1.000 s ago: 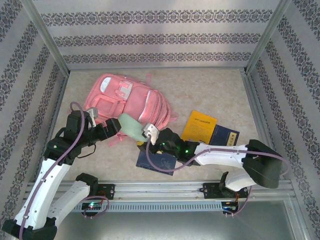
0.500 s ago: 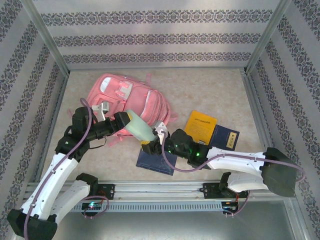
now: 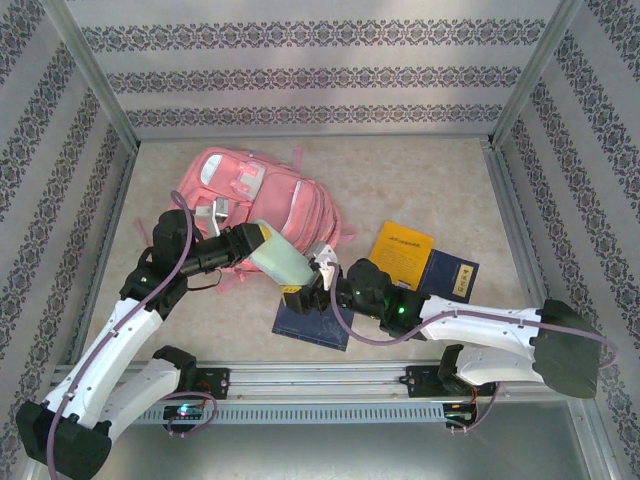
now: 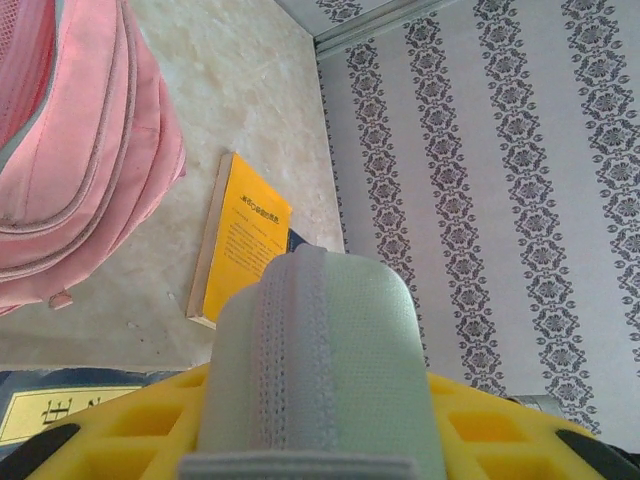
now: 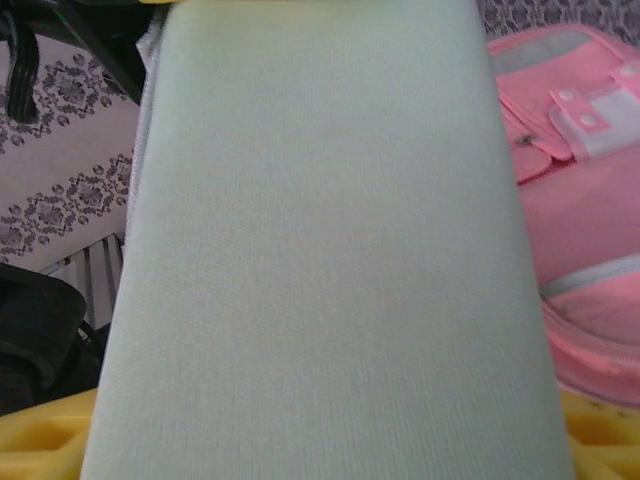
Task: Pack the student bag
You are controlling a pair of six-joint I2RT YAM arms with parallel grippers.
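Observation:
The student bag [image 3: 255,195] lies flat on the table at the back left, pink, with its front pockets up; its side shows in the left wrist view [image 4: 70,150] and its pockets in the right wrist view [image 5: 590,170]. A pale green fabric pouch [image 3: 280,258] hangs in the air just in front of the bag. My left gripper [image 3: 252,238] is shut on its upper end [image 4: 320,360]. My right gripper [image 3: 303,285] is at the lower end, and the pouch [image 5: 320,250] lies between its wide-apart yellow fingers [image 5: 40,440].
A yellow book [image 3: 398,255] lies to the right of the bag, with a dark blue book [image 3: 450,275] beside it. Another dark blue book [image 3: 312,325] lies under my right gripper near the front rail. Patterned walls enclose the table.
My left gripper moved rightward and shut on the pouch. The right arm rose a little and its gripper stayed at the pouch's lower end.

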